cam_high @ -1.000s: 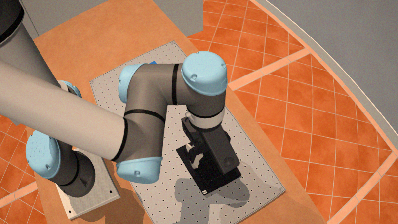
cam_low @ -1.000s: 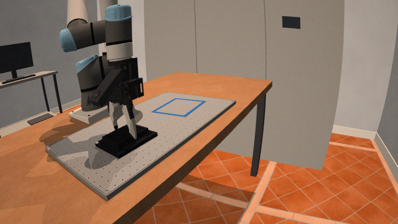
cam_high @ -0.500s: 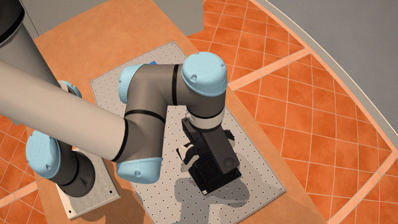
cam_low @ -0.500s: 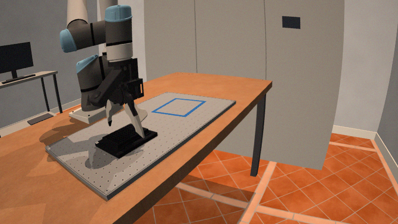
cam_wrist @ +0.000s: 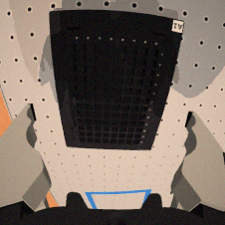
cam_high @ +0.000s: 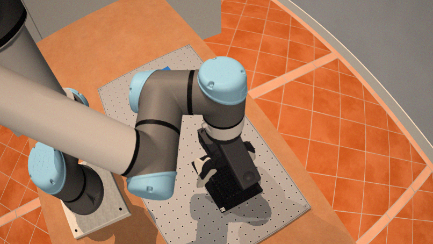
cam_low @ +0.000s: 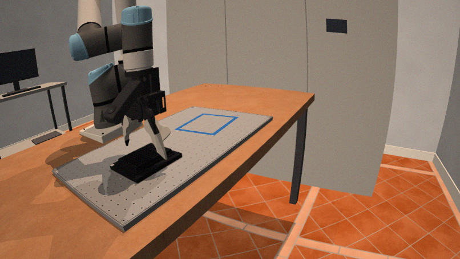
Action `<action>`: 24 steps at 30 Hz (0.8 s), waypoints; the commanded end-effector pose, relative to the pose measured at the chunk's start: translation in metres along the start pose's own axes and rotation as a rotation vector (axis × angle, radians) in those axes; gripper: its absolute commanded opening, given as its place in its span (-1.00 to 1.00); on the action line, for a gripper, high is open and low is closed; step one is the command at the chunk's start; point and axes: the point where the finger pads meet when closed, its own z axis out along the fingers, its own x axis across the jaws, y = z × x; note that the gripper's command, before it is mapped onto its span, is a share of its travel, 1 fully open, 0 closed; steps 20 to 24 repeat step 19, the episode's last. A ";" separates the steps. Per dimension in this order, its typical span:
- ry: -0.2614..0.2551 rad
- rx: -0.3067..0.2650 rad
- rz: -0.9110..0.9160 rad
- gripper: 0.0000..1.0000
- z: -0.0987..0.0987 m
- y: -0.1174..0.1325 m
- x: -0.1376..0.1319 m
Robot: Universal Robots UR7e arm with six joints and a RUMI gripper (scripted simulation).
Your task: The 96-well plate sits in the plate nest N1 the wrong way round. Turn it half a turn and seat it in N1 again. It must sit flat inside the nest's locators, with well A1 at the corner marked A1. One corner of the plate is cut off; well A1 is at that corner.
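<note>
The black 96-well plate (cam_high: 220,184) (cam_low: 140,160) (cam_wrist: 113,90) lies flat in the black nest N1 (cam_high: 235,202) (cam_low: 144,178) (cam_wrist: 114,17) on the perforated board. A white A1 label (cam_high: 223,208) (cam_wrist: 177,26) marks one nest corner. I cannot make out the plate's cut corner. My gripper (cam_high: 227,169) (cam_low: 144,149) (cam_wrist: 112,108) is open wide and hangs just above the plate. Its fingers stand on either side of the plate and do not touch it. Nothing is between them.
The grey perforated board (cam_high: 272,187) (cam_low: 225,134) lies on the orange table (cam_low: 257,99). A blue outlined rectangle (cam_low: 180,130) (cam_wrist: 119,191) is marked further along the board. The arm's base stands at the table's far left.
</note>
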 end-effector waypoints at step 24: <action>-0.001 0.001 0.000 1.00 -0.035 0.000 0.000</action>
